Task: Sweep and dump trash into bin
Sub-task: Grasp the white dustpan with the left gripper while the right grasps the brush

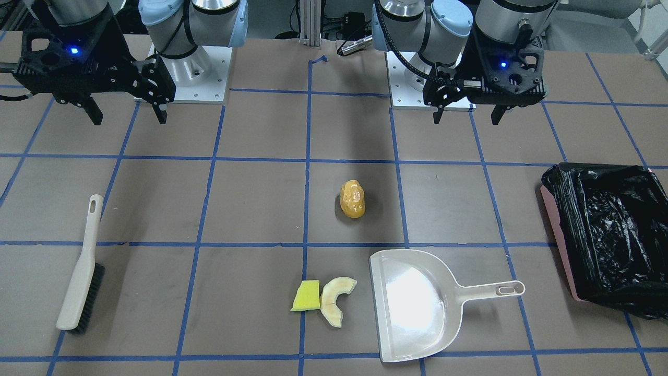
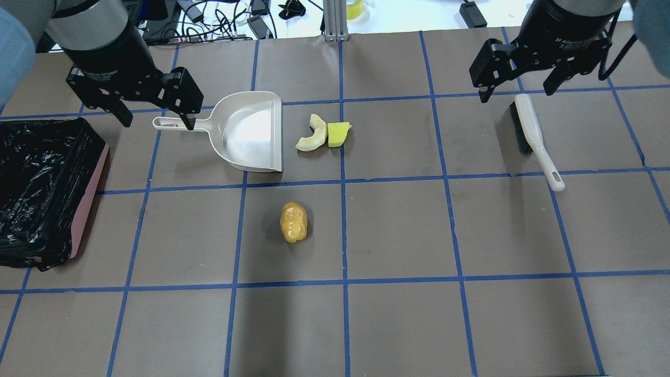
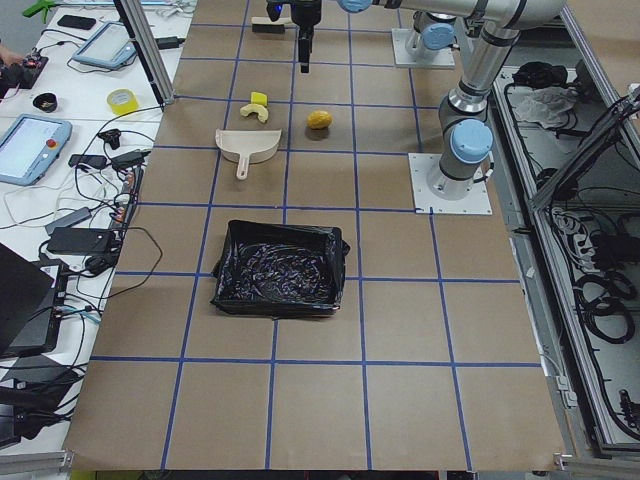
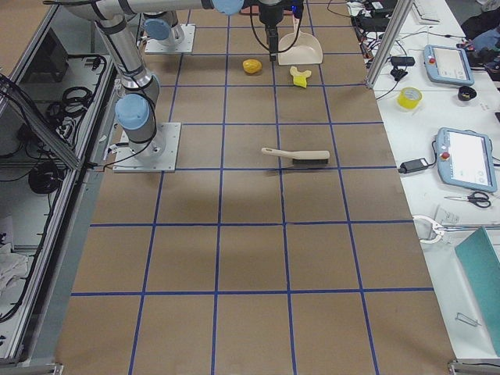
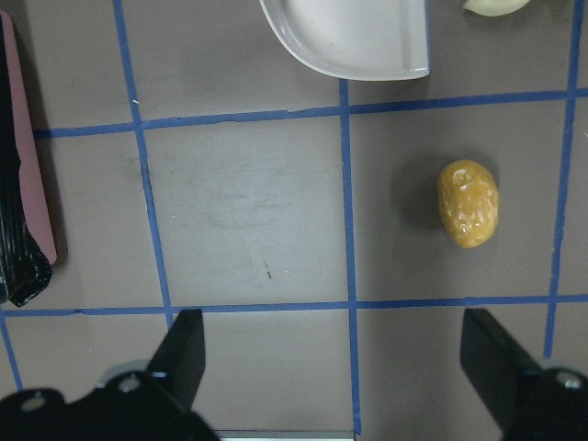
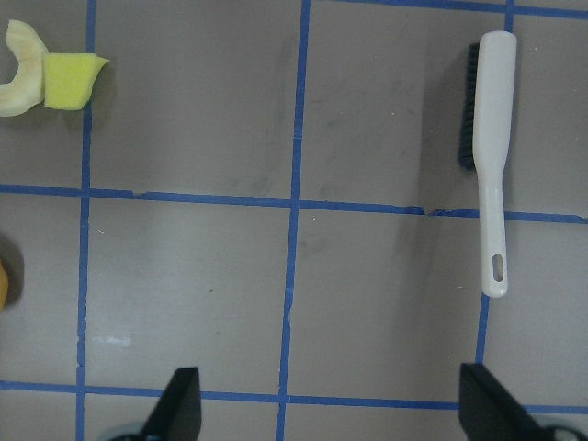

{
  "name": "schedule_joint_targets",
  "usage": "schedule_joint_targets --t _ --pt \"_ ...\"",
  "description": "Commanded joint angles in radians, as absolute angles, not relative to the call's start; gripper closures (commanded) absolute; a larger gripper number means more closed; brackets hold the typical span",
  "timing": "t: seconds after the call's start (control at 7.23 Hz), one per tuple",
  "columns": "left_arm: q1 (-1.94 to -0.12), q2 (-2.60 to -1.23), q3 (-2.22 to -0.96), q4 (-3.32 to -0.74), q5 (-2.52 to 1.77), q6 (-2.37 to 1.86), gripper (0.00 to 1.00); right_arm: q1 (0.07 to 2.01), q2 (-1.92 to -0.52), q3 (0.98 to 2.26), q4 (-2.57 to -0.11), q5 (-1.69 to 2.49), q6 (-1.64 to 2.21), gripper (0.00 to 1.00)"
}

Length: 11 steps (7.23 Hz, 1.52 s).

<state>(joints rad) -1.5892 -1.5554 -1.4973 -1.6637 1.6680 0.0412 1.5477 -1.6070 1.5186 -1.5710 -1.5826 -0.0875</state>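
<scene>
Glossy orange-yellow lump (image 2: 293,222) alone in a taped square near the middle of the table (image 2: 398,324), long axis running toward and away from the robot. Farther from the robot, across a blue line: cream crescent (image 2: 312,135) lying flat, hollow side turned toward the dustpan (image 2: 251,131), outer curve touching the yellow wedge (image 2: 337,134). Dustpan just beside the crescent, mouth toward it, handle pointing at the bin (image 2: 89,204). Bin at the table's end on the robot's left, pink wall showing under crinkly black bag, well apart from all three pieces. Brush (image 2: 531,137) on the opposite side, lengthwise toward the robot, handle end nearer it. Left gripper (image 2: 158,124) and right gripper (image 2: 515,95) hanging above the table, fingers spread wide, nothing between them.
</scene>
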Motion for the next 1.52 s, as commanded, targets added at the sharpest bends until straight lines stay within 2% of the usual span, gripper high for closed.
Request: schedule_joint_targets --t 0.0,0.28,0.41,0.55,0.83,1.11,1.38 --pt "-1.579 -1.548 -1.496 -1.672 1.621 0.043 0.00 1.548 -1.609 1.519 -1.574 -1.595 -0.087 0.00" --pt "-1.464 -1.580 -1.493 -1.666 1.533 0.152 0.00 1.543 -1.608 1.520 -1.542 -1.600 -0.089 0.00" --pt "-1.410 -1.606 -1.502 -1.623 1.531 0.428 0.00 1.539 -1.600 1.520 -1.560 -1.600 -0.087 0.00" --pt "-1.404 -1.658 -1.526 -1.535 1.531 0.642 0.00 1.531 -1.579 1.525 -1.556 -1.604 -0.106 0.00" --pt "-1.404 -1.796 -1.592 -1.291 1.490 1.006 0.00 1.388 -1.510 1.532 -1.607 -1.614 -0.310 0.00" --pt "-1.404 -1.906 -1.580 -1.166 1.502 1.333 0.00 1.316 -1.470 1.609 -1.737 -1.614 -0.382 0.00" --pt "-1.402 -2.012 -1.524 -1.073 1.502 1.668 0.05 1.284 -1.409 1.705 -1.898 -1.620 -0.383 0.00"
